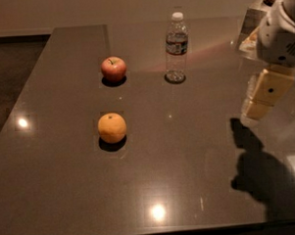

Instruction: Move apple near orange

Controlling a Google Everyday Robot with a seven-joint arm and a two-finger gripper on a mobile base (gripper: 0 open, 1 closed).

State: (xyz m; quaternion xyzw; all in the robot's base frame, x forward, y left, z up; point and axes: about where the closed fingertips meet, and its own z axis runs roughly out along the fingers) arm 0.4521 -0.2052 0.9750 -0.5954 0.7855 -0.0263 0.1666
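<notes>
The small red apple (113,68) with a yellowish-green top and short stem sits on the dark grey table (188,152) at the back left. The matte orange (112,127) sits in front of it, about a hand's width nearer the front edge. The two fruits are apart. My gripper (264,95) hangs at the right side of the view, above the table's right part, far from both fruits and holding nothing that I can see.
A clear plastic water bottle (176,47) with a white cap stands upright to the right of the apple. Packaged items (253,21) lie at the back right corner. The arm's shadow (260,178) falls on the front right of the table.
</notes>
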